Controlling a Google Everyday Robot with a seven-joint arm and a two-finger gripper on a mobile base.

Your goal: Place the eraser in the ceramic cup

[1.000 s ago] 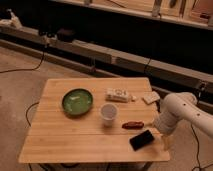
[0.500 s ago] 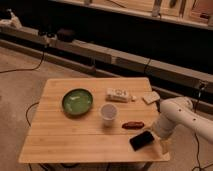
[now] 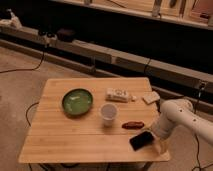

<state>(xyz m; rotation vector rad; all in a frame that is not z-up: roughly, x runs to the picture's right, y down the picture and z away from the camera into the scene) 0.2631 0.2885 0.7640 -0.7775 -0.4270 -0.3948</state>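
- gripper (image 3: pixel 159 145) is low at the front right corner of the table (image 3: pixel 65 140), just right of the eraser (image 3: pixel 142 140). Jaws spread, nothing in them.
- eraser lies flat on the wood near the front edge, skewed, its long axis rising to the right.
- ceramic cup (image 3: pixel 108 113) stands upright near mid-table, up and left of the eraser, clearly apart from it.
- My read: this is the approach, grasp not yet made.
- To do it well: get over the eraser, turn the fingers across its short side, go right down to the wood, close square. It's a flat block, so a shallow bite will likely slip.
- brown oblong thing (image 3: pixel 133 125) lies between eraser and cup, near the eraser's upper end. Miss it on the descent, carry over it.
- Eraser looks longer than the cup mouth is wide, so drop it end-first and tilted or it may bridge the rim. Don't knock the cup, it could tip.
- Hard to make out: the fingertips blend into the pale table edge, so I can't tell if one touches the eraser.
- arm (image 3: pixel 175 117) is cut off at the right edge.
- Cup interior is visible.
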